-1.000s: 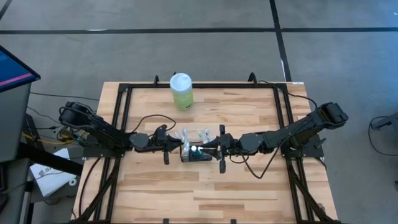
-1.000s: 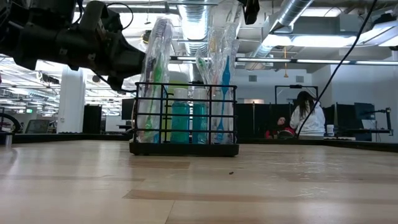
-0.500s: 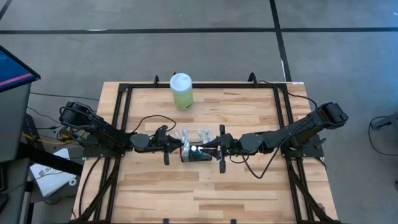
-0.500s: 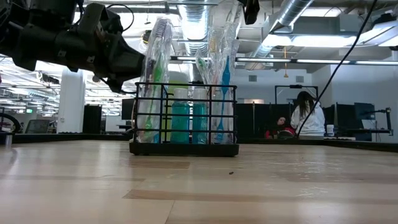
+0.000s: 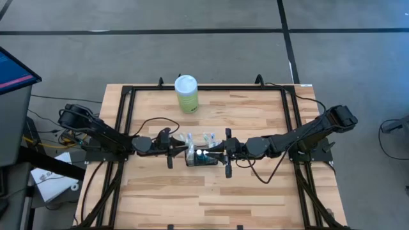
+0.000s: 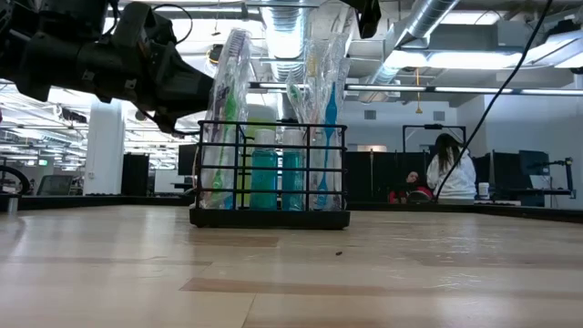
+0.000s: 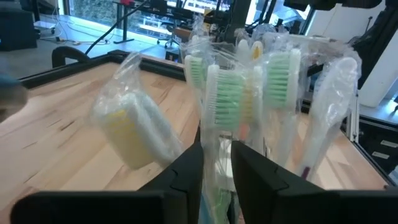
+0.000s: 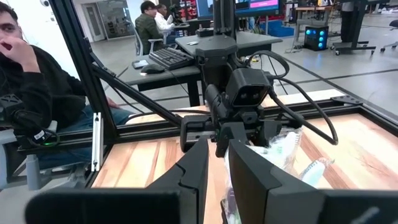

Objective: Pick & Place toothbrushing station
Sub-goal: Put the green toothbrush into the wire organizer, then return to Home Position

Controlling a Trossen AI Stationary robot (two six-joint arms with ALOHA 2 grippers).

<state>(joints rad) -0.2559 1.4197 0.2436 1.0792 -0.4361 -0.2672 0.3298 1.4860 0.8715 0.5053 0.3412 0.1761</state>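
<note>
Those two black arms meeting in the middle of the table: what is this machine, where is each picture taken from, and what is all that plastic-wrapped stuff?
It is a robot with two arms fixed at a wooden table. One picture looks straight down, one looks level across the tabletop, and one comes from a camera on each arm's wrist.

In the middle stands the toothbrushing station, a small black wire caddy holding plastic-wrapped toothbrushes upright. At the far edge stands a pale green bottle with a white cap.

The left gripper and right gripper reach in from opposite sides. The left one's jaws stand a little apart around a wrapped toothbrush. The right one's jaws are beside the wrapped brushes, but whether they hold anything cannot be told. People sit in the room behind.
</note>
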